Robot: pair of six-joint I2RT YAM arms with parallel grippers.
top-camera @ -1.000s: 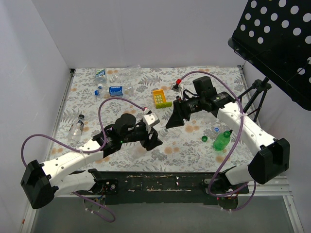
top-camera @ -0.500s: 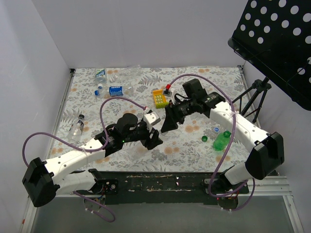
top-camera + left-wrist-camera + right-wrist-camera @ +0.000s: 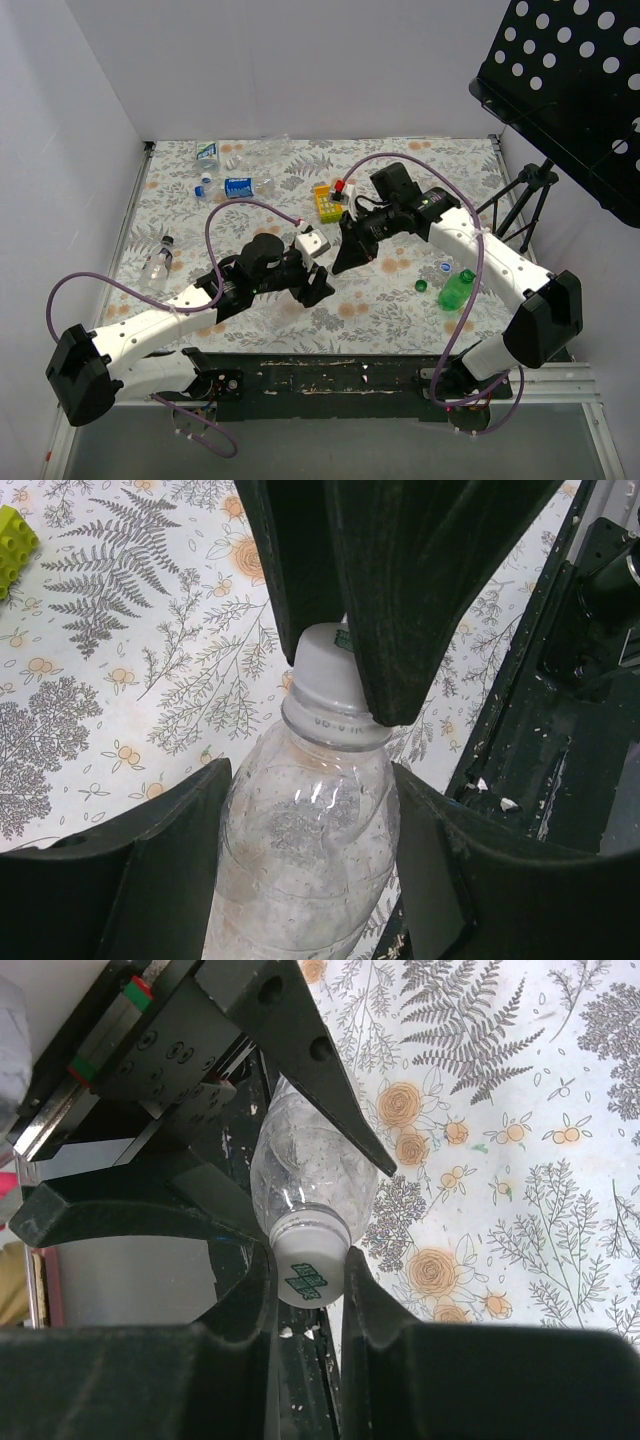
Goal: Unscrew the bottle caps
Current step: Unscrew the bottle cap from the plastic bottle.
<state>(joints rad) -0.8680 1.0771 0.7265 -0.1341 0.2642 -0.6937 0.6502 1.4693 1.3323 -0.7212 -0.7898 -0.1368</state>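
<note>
— Jaws first: how do they stand?
— The right gripper (image 3: 308, 1278) is pressed tight on the white cap (image 3: 306, 1266), one finger on each side. The left gripper (image 3: 310, 800) is partly spread, with both fingers clamped against the body of the clear bottle (image 3: 305, 870).
— Where is that bottle?
— Off the table, between the two grippers, about mid-table and a little toward the near edge.
— Counts?
— One bottle is held, wearing one cap. Five more are on the table: a green bottle (image 3: 457, 289) at the right, a small clear bottle (image 3: 157, 262) at the left, a blue-labelled bottle (image 3: 238, 186) and a far bottle (image 3: 207, 153) at the far left, and a clear bottle at the far side, right of that one. Two loose caps sit just beside the green bottle, a green cap (image 3: 421, 286) and a pale cap (image 3: 444, 267).
— Which way does the held one point?
— Its long axis runs from the left gripper to the right gripper. The cap end points far and right, and the base points toward the left wrist.
</note>
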